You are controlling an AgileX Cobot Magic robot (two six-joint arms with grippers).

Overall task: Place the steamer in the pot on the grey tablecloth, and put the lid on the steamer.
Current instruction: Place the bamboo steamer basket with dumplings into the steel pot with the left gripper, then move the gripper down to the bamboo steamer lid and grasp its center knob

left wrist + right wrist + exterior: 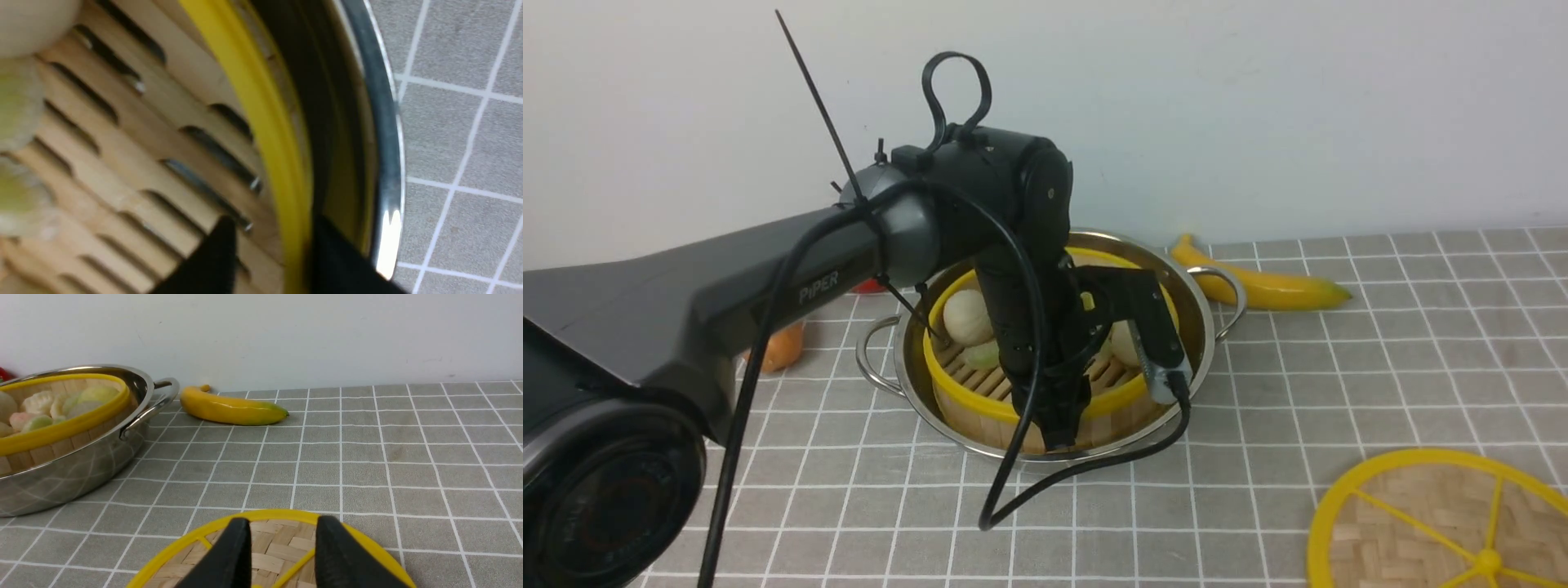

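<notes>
Near the middle of the grey tablecloth (805, 506), toward its far edge, your left gripper (276, 232) reaches into the pot (1209, 314), jaws parted astride the yellow rim of the steamer (980, 400). A gap shows between the inner finger and that rim; whether the outer finger touches is unclear. The steamer sits inside the pot's wall, its slatted floor and pale buns uncovered. The placing looks all but done, leaving the left arm to rise out of the way.

Just right of the pot, by the cloth's far edge, lies a banana (1278, 290). Farther right and closer to you, well apart from the pot, the lid (1401, 523) lies on the cloth. It is round, with no long axis to match; what counts is its rim and the small centre knob (1488, 562). Your right gripper (282, 535) is the nearer hand, its jaws part open and holding nothing, facing the lid. The likely next move takes the lid with that hand, then carries it leftward and away from you, toward the far edge, onto the steamer.
</notes>
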